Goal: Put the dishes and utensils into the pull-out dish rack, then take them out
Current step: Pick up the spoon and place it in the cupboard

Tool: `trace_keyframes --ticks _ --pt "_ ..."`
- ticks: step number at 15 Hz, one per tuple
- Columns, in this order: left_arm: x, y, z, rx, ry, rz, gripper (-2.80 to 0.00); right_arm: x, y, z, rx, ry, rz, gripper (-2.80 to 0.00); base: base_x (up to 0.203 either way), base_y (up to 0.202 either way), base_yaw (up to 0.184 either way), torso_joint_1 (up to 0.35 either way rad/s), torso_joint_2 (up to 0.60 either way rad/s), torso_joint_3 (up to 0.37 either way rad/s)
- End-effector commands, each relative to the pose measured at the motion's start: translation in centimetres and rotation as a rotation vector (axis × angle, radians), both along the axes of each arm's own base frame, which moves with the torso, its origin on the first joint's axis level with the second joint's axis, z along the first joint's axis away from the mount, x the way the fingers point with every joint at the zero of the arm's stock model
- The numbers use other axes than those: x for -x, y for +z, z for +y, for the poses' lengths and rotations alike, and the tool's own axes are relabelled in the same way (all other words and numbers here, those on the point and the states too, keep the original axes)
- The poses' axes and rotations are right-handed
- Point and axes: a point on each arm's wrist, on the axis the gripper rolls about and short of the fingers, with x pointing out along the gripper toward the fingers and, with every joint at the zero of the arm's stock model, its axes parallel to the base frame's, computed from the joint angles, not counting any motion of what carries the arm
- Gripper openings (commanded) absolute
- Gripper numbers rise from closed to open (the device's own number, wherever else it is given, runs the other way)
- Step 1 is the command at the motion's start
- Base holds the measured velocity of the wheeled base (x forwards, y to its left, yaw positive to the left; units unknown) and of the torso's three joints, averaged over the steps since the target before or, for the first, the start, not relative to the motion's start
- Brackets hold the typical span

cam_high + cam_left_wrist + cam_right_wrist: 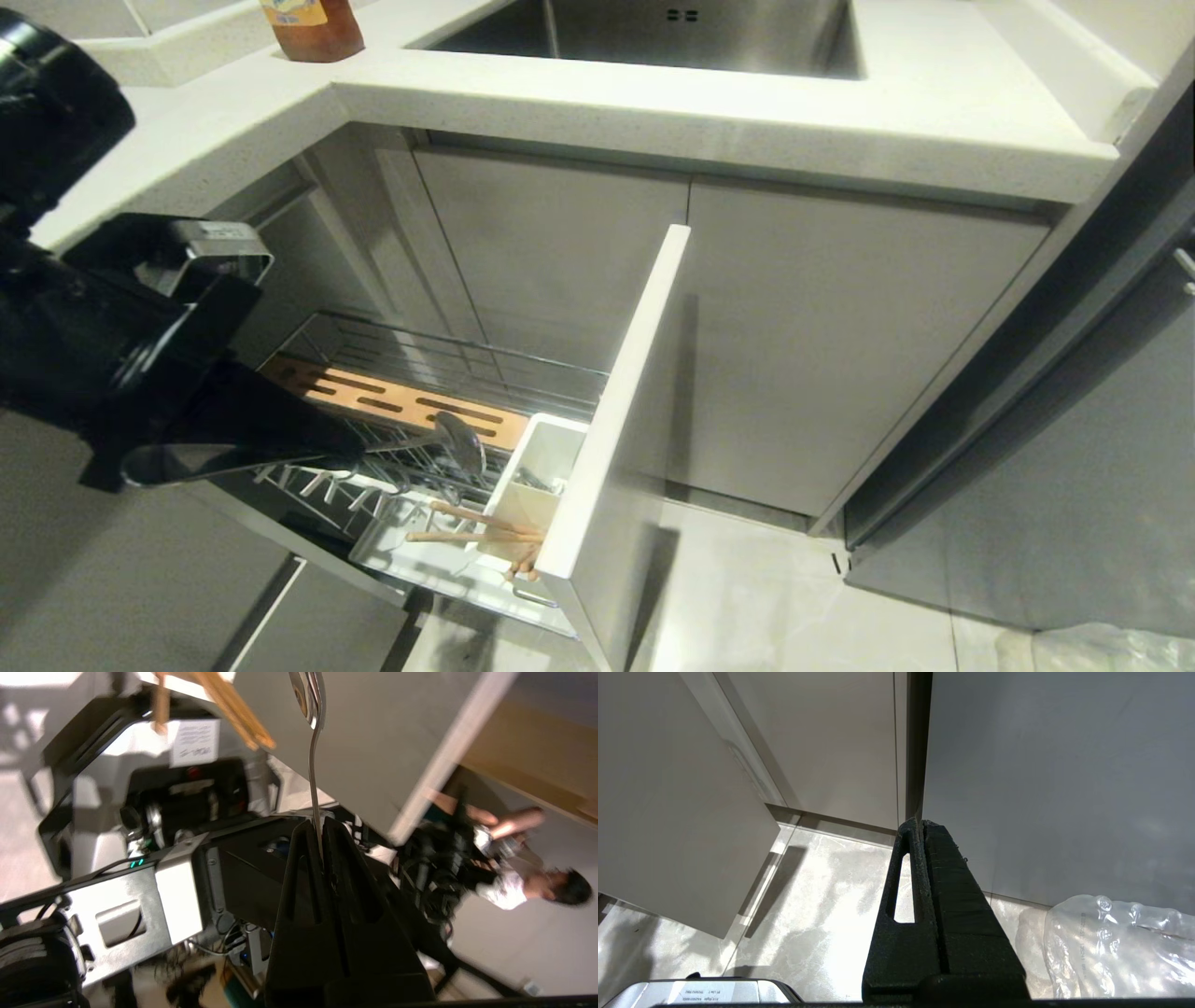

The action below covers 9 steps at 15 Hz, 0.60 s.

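**Spoon pinched by the handle above the pull-out rack**

The left gripper [350,455] is clamped on the thin handle of the grey metal spoon [459,443], which juts out level over the wire prongs of the pull-out dish rack [439,373], its bowl hanging just short of the white utensil box [537,481]. In the left wrist view the handle runs straight out from between the closed fingers [303,858], gripped near its tail end. The chopsticks [476,527] lean out of the utensil box, tips pointing away from the front panel [616,411]. The right gripper [921,823] is parked well away from the rack, low over the floor, closed with nothing between its fingers.

Risks, as I judge them: the hold sits far from the spoon's heavy end, so the spoon could pivot or slip in the grip during a quick swing. Its bowl could also snag a prong or knock the box rim or the chopsticks if carried low across the rack.

Count: one spoon, at least three chopsticks, one utensil box, one slotted wooden strip [401,401]. No plate or bowl is in view. On the counter beyond the rack stands one amber bottle [313,28].
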Motion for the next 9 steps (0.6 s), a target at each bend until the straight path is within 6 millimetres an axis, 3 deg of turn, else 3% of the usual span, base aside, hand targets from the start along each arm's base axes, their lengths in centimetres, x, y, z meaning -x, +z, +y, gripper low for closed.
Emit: trace_keyframes --ticks 1,9 --pt "-3.2 -2.2 -1.5 -0.038 0.005 0.102 -2.8 0.0 0.0 0.0 0.0 0.0 0.001 -2.8 0.0 0.0 0.0 0.0 0.0 0.0" --pt "-9.1 -6.3 -3.7 -0.081 0.049 0.166 -2.8 0.0 0.0 0.0 0.0 0.0 0.001 -2.8 0.0 0.0 0.0 0.0 0.0 0.0"
